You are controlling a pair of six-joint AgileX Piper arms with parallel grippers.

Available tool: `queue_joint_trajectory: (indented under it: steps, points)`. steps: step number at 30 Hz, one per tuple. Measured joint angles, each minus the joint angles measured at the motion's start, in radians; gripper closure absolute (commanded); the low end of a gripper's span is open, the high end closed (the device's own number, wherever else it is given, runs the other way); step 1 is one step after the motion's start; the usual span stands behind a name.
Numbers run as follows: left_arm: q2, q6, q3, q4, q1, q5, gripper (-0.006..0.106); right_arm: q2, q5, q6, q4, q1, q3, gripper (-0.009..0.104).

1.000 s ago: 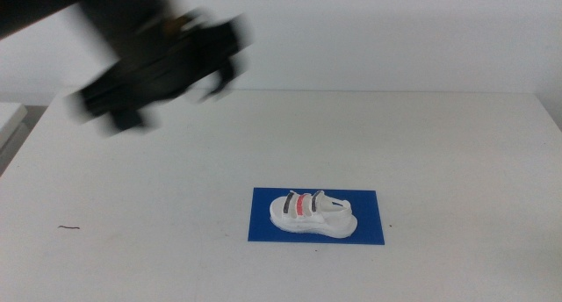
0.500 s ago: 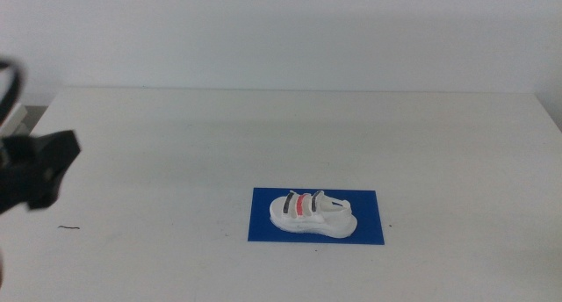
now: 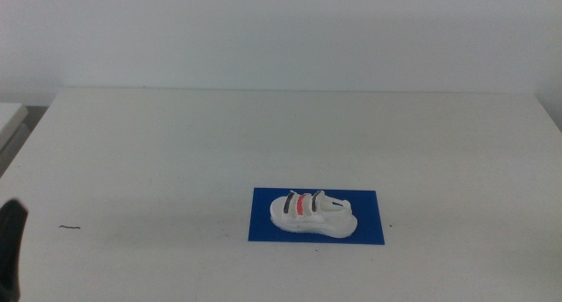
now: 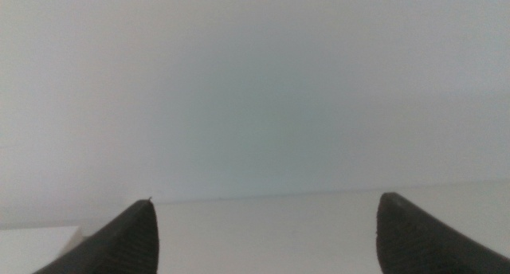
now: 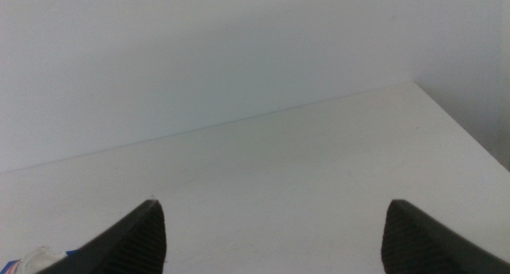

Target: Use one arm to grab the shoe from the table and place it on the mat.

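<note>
Well to the right of your left gripper, whose jaws stand wide apart and empty, the shoe already sits upright on the mat, so park that arm clear and leave the open right gripper waiting.

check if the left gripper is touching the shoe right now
Apart. The middle view shows the shoe resting alone on the mat, and the left gripper far off at the table's left edge.
</note>
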Motion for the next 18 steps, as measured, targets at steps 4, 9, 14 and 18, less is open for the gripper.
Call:
queue_joint_trajectory:
  steps: [4, 9, 14, 18]
  points:
    - [-0.113, -0.004, 0.083, 0.0, 0.036, 0.006, 0.007, 0.0, 0.0, 0.0, 0.0, 0.0, 0.0, 0.016]
    - [-0.121, -0.006, 0.096, 0.006, 0.044, 0.006, 0.007, 0.0, -0.002, 0.0, 0.0, 0.0, 0.0, 0.016]
    - [-0.121, -0.008, 0.099, 0.028, 0.044, 0.044, 0.007, 0.0, -0.002, 0.0, 0.0, 0.0, 0.0, 0.016]
    - [-0.121, -0.008, 0.099, 0.054, 0.044, 0.113, 0.007, 0.0, -0.002, 0.0, 0.0, 0.0, 0.0, 0.016]
